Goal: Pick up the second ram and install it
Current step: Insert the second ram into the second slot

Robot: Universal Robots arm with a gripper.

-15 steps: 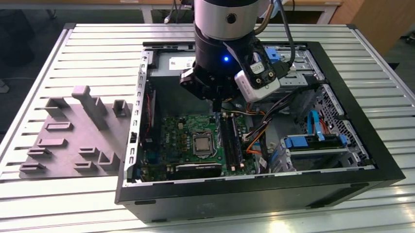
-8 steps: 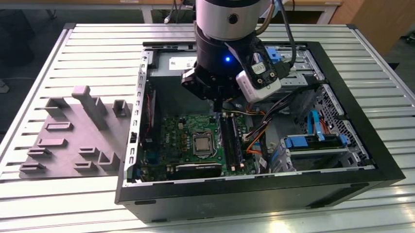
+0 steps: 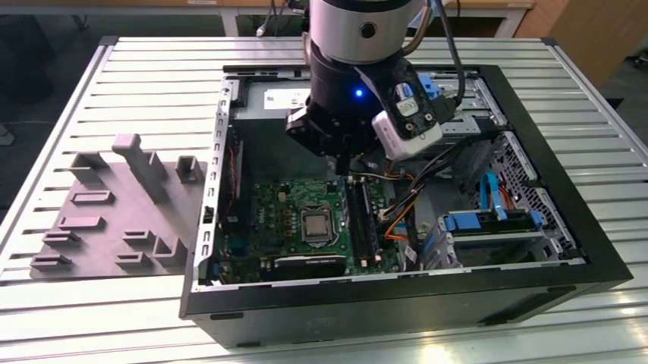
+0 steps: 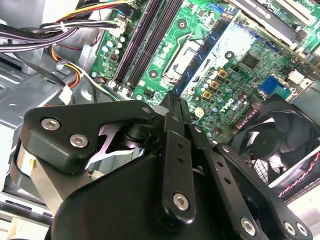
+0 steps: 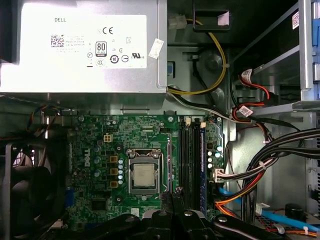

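Observation:
My gripper (image 3: 347,165) hangs shut inside the open computer case, just above the far end of the long dark memory slots (image 3: 362,224). In both wrist views its fingers (image 4: 172,102) (image 5: 176,200) are pressed together with the end of a memory stick between them. The slots (image 5: 190,155) (image 4: 145,45) run beside the processor socket (image 5: 144,175) on the green motherboard (image 3: 294,205). A dark stick seems to stand in one slot. I cannot tell whether it is the second ram.
A grey fixture with posts (image 3: 121,205) lies on the table at the exterior view's left. The case wall (image 3: 405,296), power supply (image 5: 85,45), cable bundles (image 5: 250,170), a fan (image 4: 275,145) and a drive cage (image 3: 496,220) crowd around the motherboard.

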